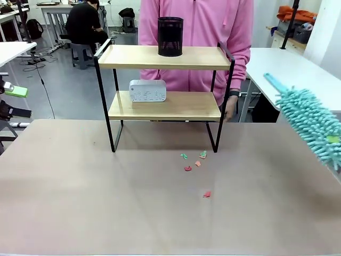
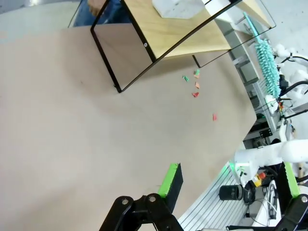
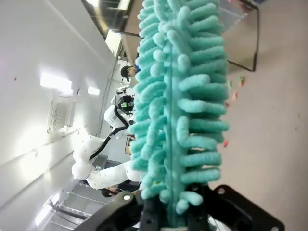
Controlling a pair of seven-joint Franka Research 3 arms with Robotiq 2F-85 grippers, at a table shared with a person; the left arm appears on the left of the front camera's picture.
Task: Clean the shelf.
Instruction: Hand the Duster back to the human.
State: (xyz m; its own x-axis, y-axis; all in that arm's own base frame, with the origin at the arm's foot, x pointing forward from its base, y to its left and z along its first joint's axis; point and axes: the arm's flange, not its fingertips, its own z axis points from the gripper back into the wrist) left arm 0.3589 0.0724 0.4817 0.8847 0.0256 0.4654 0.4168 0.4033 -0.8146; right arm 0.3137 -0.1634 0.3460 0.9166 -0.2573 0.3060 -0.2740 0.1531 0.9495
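Right tool (image 3: pixel 168 214) grips teal duster (image 1: pixel 311 121) beside the shelf (image 1: pixel 165 105)

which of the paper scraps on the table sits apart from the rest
The red scrap nearest the camera in the front view. The other four cluster together close to the shelf's right front leg; this one lies alone, farther from the shelf.

Grey floor (image 1: pixel 64 90) stretches behind the brown work table (image 1: pixel 106 202). Far left of that table, a white desk (image 1: pixel 13 50) with cables trailing under it. Beyond, a seated person in black (image 1: pixel 85 24) on a grey stool (image 1: pixel 81 54) at another white table (image 1: pixel 58 8). Right of the work table, a white table (image 1: pixel 287 66); behind it a low cabinet (image 1: pixel 279 40) topped with orange cloth (image 1: pixel 295 13). Pale walls, ceiling light strips (image 3: pixel 53 79).
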